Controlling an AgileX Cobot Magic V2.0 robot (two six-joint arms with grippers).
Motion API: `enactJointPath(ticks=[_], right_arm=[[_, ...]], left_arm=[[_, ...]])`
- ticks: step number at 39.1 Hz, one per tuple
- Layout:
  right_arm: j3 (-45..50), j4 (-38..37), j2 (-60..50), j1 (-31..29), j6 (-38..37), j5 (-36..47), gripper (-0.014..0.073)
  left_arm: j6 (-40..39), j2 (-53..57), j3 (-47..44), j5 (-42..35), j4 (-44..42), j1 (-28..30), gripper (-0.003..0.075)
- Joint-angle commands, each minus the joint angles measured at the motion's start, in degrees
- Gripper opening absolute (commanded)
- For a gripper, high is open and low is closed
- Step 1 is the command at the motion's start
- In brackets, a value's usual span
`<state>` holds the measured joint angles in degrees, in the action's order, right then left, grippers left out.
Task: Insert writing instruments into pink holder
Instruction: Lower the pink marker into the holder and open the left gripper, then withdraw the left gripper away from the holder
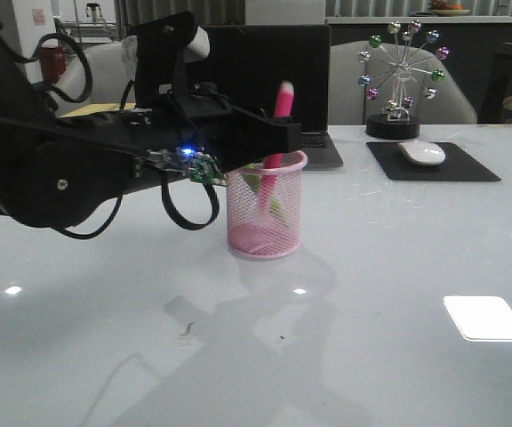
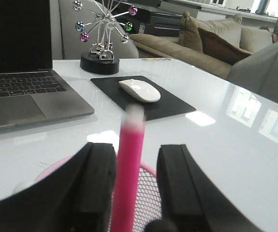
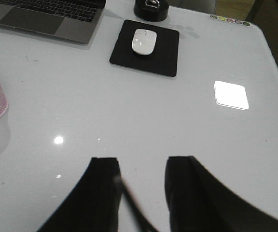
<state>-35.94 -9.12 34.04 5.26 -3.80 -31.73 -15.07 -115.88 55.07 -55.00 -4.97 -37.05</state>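
Pink marker (image 1: pixel 282 116) stands tilted in the pink holder (image 1: pixel 266 227), between the left hand's (image 2: pixel 136 193) parted fingers; right hand (image 3: pixel 141 193) empty, spread

Front camera looks low across the white table (image 1: pixel 372 267). Left wrist camera sits close above the pink holder (image 2: pixel 148 170), facing far. Right wrist camera looks down from high. All share the mouse (image 1: pixel 422 152).

The pink marker (image 2: pixel 127 169) is motion-blurred at its clear cap in the left wrist view. The green marker (image 1: pixel 258 182) shows only dimly through the pink mesh cup (image 1: pixel 266 233). The picture edge at nine o'clock cuts that cup in the right wrist view.
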Motion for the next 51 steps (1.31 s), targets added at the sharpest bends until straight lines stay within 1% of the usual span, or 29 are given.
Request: enactJointPath(ticks=[1, 9, 14, 16, 20, 22, 27, 43, 46, 51], right_arm=[[-1.7, -1.0, 0.0, -0.4, 0.4, 4.2, 0.0364], [-1.7, -1.0, 0.0, -0.4, 0.4, 4.2, 0.0364], [-1.7, -1.0, 0.0, -0.4, 0.4, 4.2, 0.0364], [-1.7, -1.0, 0.0, -0.4, 0.4, 4.2, 0.0364], [-1.7, -1.0, 0.0, -0.4, 0.4, 4.2, 0.0364], [-1.7, -1.0, 0.0, -0.4, 0.4, 4.2, 0.0364], [-1.7, -1.0, 0.0, -0.4, 0.4, 4.2, 0.0364], [-1.7, -1.0, 0.0, -0.4, 0.4, 4.2, 0.0364], [-1.7, -1.0, 0.0, -0.4, 0.4, 4.2, 0.0364], [-1.7, -1.0, 0.0, -0.4, 0.4, 4.2, 0.0364]], left_arm=[[0.3, 2.9, 1.1, -5.6, 0.4, 0.3, 0.0335], [-0.9, 4.4, 1.1, -5.4, 0.4, 0.3, 0.0333], [-0.9, 8.9, 1.1, -1.5, 1.5, 1.1, 0.0333], [-0.9, 11.5, 1.1, 1.4, 1.5, 1.9, 0.0333], [-0.5, 17.3, 1.1, 10.1, 1.1, 3.7, 0.0333], [-0.2, 20.4, 1.1, 14.2, -0.5, 5.1, 0.0333], [-0.1, 28.2, 1.1, 22.0, -3.5, 8.3, 0.0333], [-0.1, 47.3, 1.1, 48.1, -7.7, 19.8, 0.0333], [-0.1, 50.3, 0.3, 51.2, -7.9, 22.1, 0.0333], [-0.1, 56.1, -3.1, 51.6, -8.7, 25.2, 0.0333]])
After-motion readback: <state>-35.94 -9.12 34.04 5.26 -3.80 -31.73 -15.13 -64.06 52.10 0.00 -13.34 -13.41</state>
